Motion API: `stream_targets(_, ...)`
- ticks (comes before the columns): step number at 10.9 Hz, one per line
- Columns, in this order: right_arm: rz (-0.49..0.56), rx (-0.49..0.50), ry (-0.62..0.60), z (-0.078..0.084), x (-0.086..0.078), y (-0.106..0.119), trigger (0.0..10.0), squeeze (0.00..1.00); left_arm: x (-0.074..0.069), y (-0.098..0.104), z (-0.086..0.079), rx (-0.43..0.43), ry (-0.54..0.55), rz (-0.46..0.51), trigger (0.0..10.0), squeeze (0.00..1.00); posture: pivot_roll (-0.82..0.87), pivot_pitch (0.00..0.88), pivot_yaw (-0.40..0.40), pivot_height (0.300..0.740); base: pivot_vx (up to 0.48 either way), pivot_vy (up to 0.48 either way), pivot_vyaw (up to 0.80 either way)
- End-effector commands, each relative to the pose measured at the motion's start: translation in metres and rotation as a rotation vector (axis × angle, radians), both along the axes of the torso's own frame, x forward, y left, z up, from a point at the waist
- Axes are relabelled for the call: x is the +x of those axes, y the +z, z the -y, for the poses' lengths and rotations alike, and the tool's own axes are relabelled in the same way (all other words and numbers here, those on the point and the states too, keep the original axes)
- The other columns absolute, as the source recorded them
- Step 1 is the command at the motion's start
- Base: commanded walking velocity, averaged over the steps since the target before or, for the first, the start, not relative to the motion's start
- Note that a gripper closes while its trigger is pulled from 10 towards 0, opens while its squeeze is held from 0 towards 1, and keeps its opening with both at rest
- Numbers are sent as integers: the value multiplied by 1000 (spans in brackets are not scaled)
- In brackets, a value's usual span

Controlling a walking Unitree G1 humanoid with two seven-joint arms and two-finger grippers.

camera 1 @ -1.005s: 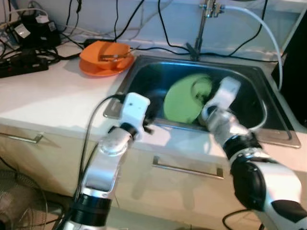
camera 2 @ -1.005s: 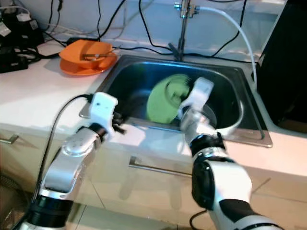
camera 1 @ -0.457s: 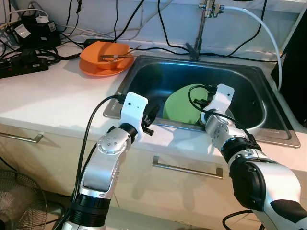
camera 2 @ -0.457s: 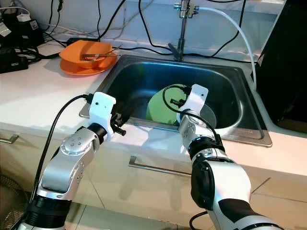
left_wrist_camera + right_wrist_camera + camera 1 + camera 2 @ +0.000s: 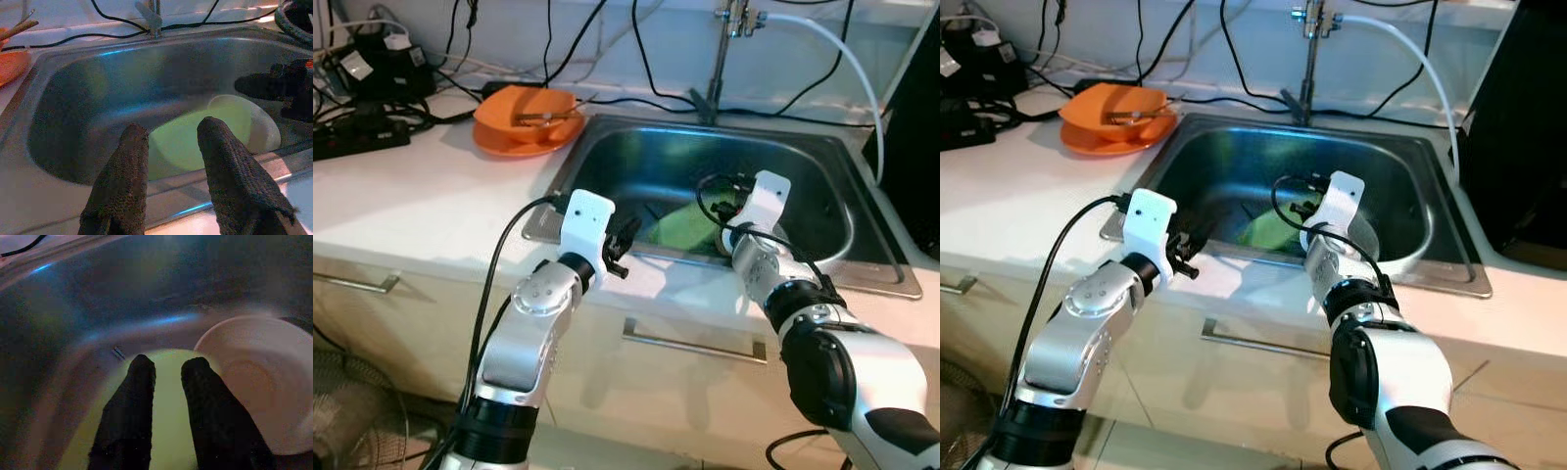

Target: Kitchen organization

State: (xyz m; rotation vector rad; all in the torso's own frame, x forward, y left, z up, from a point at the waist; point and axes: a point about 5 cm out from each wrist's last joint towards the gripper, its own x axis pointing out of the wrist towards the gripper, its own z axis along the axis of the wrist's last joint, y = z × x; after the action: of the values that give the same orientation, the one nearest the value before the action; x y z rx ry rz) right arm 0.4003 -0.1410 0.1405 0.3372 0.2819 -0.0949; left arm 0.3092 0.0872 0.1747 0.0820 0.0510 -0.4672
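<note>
A green plate [image 5: 688,224] lies low in the steel sink [image 5: 607,147], partly over a white bowl [image 5: 254,382]. My right gripper [image 5: 166,364] hangs just above the green plate near the sink's front wall. It is open, with a narrow gap and nothing between its fingers. My left gripper [image 5: 622,240] is at the front left rim of the sink, open and empty, pointing in over the basin toward the green plate [image 5: 190,139]. The right fingers [image 5: 264,85] show at the edge of the left wrist view.
An orange bowl [image 5: 527,117] with utensils in it stands on the white counter left of the sink. A tap [image 5: 724,49] and a white hose rise behind the basin. Black cables and a power strip [image 5: 357,137] lie at the back left. A drawer handle [image 5: 695,345] runs below the counter.
The green plate, held upright in the sink by my right gripper a second ago, has dropped to lie low in the basin. The right gripper has let it go.
</note>
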Motion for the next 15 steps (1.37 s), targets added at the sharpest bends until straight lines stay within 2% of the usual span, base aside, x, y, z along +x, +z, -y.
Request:
stream_targets(1, 23, -13, 17, -3, 3, 7, 10000, 118, -2, 0, 0, -3, 0, -5, 10000, 0, 267, 5, 1, 740, 0, 0, 0)
stream_targets(2, 27, -21, 20, -3, 3, 8, 10000, 0, -2, 0, 0, -4, 0, -6, 10000, 0, 267, 5, 1, 740, 0, 0, 0)
stream_targets(3, 54, -40, 28, -3, 4, 12, 10000, 0, -1, 1, -1, -8, 10, 4, 10000, 0, 264, 12, -1, 740, 0, 0, 0)
stream_targets(4, 143, -42, 29, -2, 8, 26, 10000, 0, 3, 6, -6, -15, 53, 73, 10000, 0, 264, 14, -1, 740, 0, 0, 0)
stream_targets(5, 176, -60, 38, -3, 9, 31, 10000, 0, 5, 9, -8, -13, 74, 104, 10000, 0, 260, 14, -1, 740, 0, 0, 0)
stream_targets(6, 298, -144, 102, -10, 10, 44, 10000, 0, 11, 13, -17, -13, 146, 172, 10000, 0, 251, 15, 1, 740, 0, 0, 0)
stream_targets(8, 404, -166, 130, -14, 6, 50, 10000, 0, 17, 13, -24, -21, 201, 208, 10000, 0, 235, 16, 5, 740, 0, 0, 0)
stream_targets(10, 495, -177, 140, -15, -1, 49, 10000, 0, 25, 12, -33, -35, 248, 262, 10000, 0, 224, 16, 7, 740, 0, 0, 0)
stream_targets(12, 566, -193, 155, -15, -15, 36, 10000, 0, 30, 8, -41, -53, 282, 316, 10000, 0, 216, 16, 10, 740, 0, 0, 0)
stream_targets(13, 584, -211, 163, -16, -25, 25, 10000, 0, 32, 2, -45, -49, 298, 331, 10000, 0, 209, 16, 11, 740, 0, 0, 0)
stream_targets(15, 594, -223, 172, -17, -35, 13, 10000, 0, 31, -11, -48, -46, 312, 340, 10000, 0, 204, 13, 11, 740, 0, 0, 0)
